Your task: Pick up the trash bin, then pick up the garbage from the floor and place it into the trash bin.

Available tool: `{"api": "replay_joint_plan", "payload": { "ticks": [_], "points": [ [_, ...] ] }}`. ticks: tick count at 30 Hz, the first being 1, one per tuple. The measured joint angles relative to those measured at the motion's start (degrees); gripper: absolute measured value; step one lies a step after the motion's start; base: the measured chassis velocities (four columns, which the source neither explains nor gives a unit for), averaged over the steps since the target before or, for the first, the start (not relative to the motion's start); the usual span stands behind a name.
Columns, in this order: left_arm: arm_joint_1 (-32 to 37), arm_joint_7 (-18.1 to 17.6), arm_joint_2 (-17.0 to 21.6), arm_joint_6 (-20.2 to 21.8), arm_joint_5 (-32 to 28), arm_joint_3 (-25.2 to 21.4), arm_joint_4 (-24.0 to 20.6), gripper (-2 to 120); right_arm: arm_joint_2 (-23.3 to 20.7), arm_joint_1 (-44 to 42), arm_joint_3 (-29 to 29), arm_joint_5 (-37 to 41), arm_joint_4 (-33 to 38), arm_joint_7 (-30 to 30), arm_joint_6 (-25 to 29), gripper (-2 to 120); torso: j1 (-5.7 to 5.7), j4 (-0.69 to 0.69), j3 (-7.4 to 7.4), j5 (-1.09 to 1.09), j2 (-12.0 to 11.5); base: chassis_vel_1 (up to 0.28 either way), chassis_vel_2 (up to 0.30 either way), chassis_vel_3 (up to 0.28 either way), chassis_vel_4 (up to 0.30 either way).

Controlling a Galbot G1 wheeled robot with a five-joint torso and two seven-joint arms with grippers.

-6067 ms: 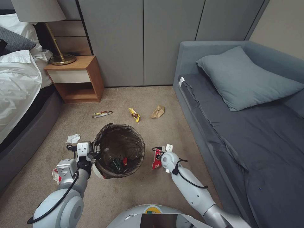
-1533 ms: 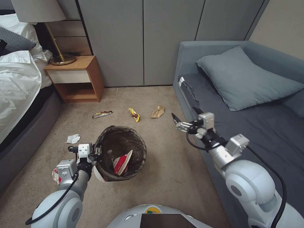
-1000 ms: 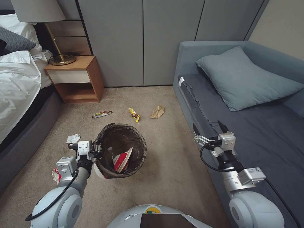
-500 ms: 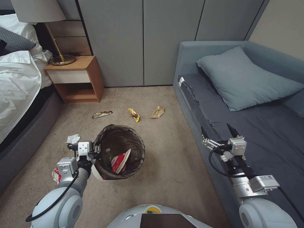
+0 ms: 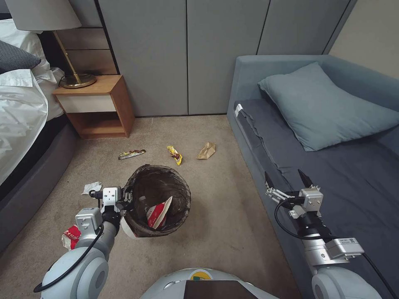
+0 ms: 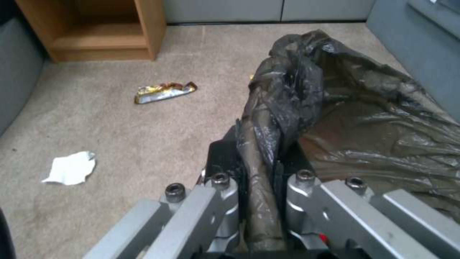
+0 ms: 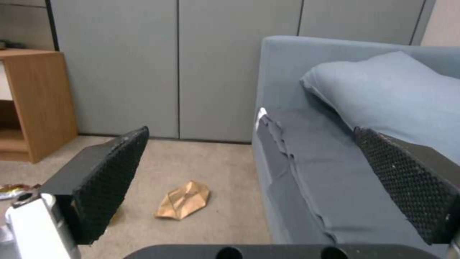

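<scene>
Left gripper (image 5: 126, 200) of mine is pinched on the liner-covered rim of the trash bin (image 5: 183, 195), holding it above the carpet (image 5: 220, 224); in the left wrist view its fingers (image 6: 230, 158) clamp the dark bag fold. Inside the bin I see a crushed red-white cup (image 5: 158, 211). My right gripper (image 5: 286, 179) hangs spread wide and empty over the sofa (image 5: 353, 191) edge. On the floor lie a brown paper bag (image 5: 206, 150), two snack wrappers (image 5: 174, 154), a white tissue (image 5: 92, 187) and another crushed cup (image 5: 70, 236).
</scene>
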Motion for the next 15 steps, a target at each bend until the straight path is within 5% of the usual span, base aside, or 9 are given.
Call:
{"api": "replay_joint_plan", "payload": {
  "ticks": [15],
  "points": [
    [-0.24,-0.14,-0.14,0.0,-0.18,-0.35,0.0,7,0.79,0.28,-0.08,-0.94,0.28,0.02,-0.14,100,0.0,0.0,0.0,0.0,0.0,-0.07,0.071,0.065,-0.069]
  ]
}}
